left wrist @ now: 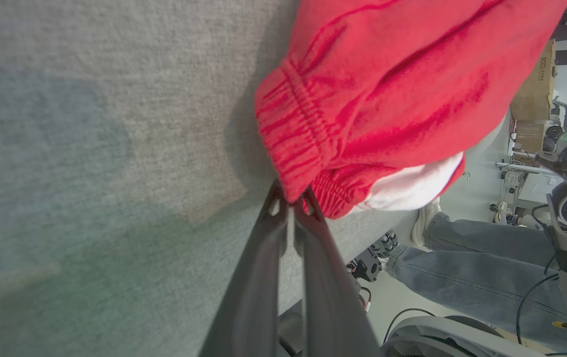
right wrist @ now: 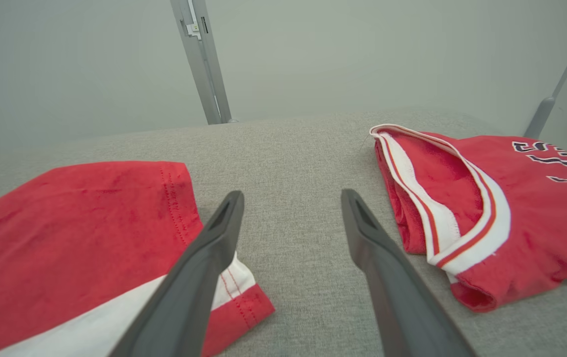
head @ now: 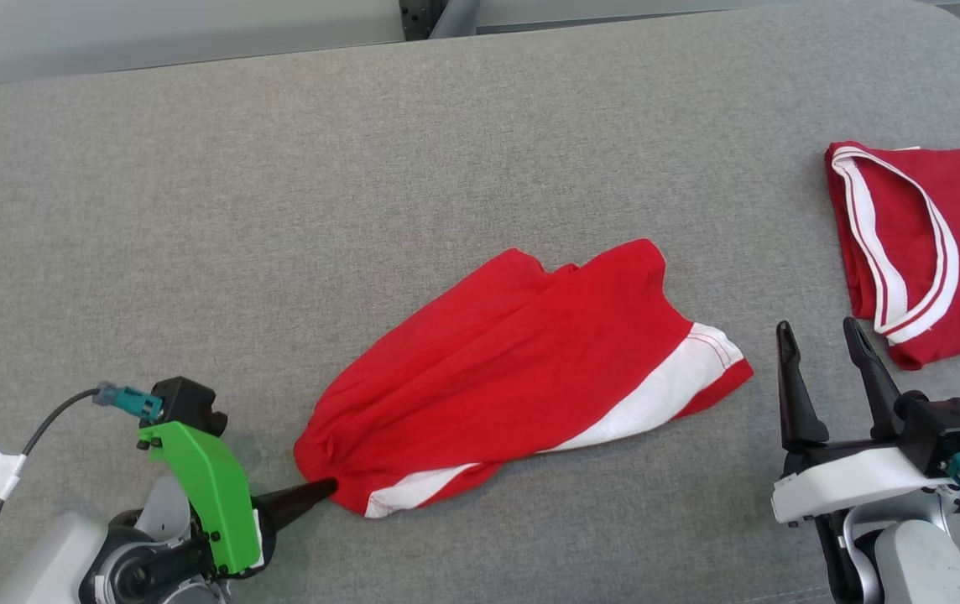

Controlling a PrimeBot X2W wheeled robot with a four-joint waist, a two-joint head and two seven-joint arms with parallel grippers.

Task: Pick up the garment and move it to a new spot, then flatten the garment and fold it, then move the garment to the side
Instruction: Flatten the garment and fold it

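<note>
The garment (head: pixel 522 369) is a pair of red shorts with a white side stripe, lying crumpled across the middle of the grey cushion. My left gripper (head: pixel 325 488) is shut on its elastic waistband at the lower left end; the left wrist view has the two fingers pinching the gathered red band (left wrist: pixel 291 148) at their tips (left wrist: pixel 291 198). My right gripper (head: pixel 820 335) stands open above the cushion just right of the shorts' leg hem (right wrist: pixel 179 208), nothing between its fingers (right wrist: pixel 291 198).
A red jersey (head: pixel 925 243) with white-trimmed armhole and dark lettering lies at the right edge, close to my right gripper. The grey cushion (head: pixel 279 184) stretches wide behind and to the left. A person's jeans-clad leg (left wrist: pixel 472 258) shows beyond the cushion's edge in the left wrist view.
</note>
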